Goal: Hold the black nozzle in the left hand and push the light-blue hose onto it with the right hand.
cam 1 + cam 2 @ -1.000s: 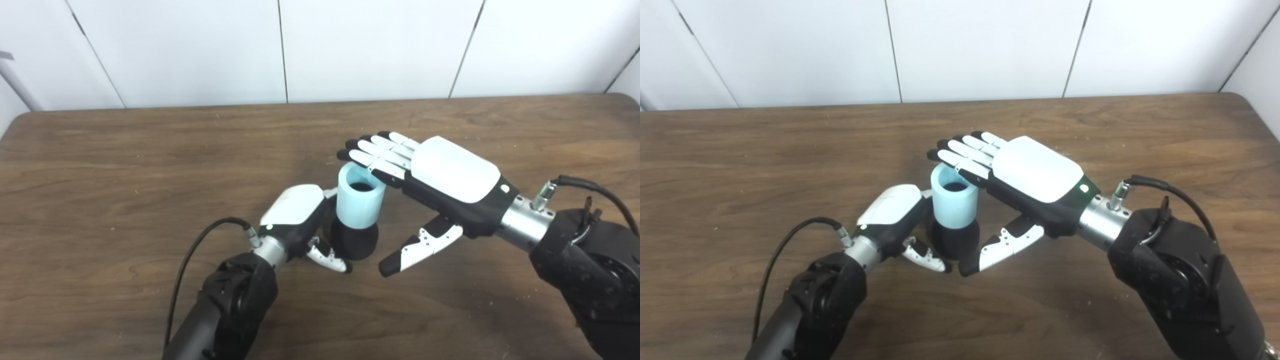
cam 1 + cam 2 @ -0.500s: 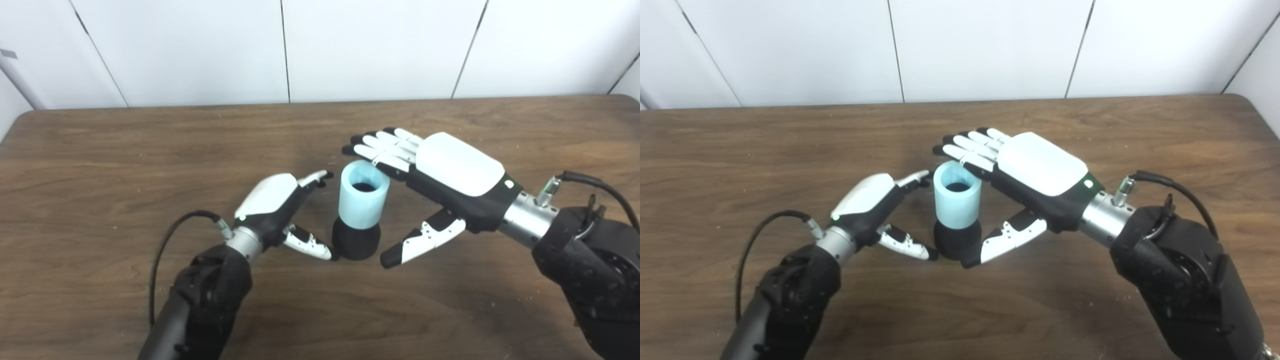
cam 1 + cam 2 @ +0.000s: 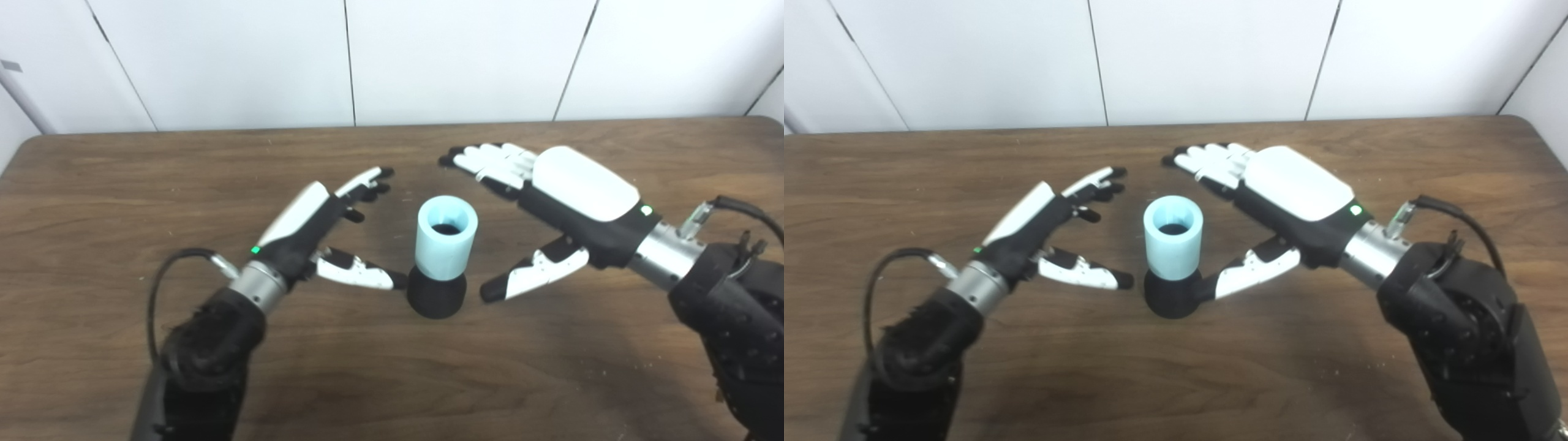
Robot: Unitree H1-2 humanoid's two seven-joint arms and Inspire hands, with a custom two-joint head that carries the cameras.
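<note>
The light-blue hose [image 3: 445, 237], a short upright tube, sits on top of the black nozzle [image 3: 436, 296], which stands by itself on the table [image 3: 122, 184] at mid-scene. My left hand [image 3: 318, 236] is open to the left of them, fingers spread, its thumb tip close to the nozzle's base and holding nothing. My right hand [image 3: 545, 205] is open on the other side, palm down, fingers reaching past the back of the hose and thumb pointing toward the nozzle. Neither hand touches the pair.
The brown wooden table runs to a white panelled wall [image 3: 349, 61] at the back. Its rounded corners show at far left and far right. Black cables loop from both wrists over the tabletop.
My left hand let go of the nozzle, opened and drew back to the left. My right hand lifted off the hose's rim and pulled away to the right. Hose and nozzle stayed put.
</note>
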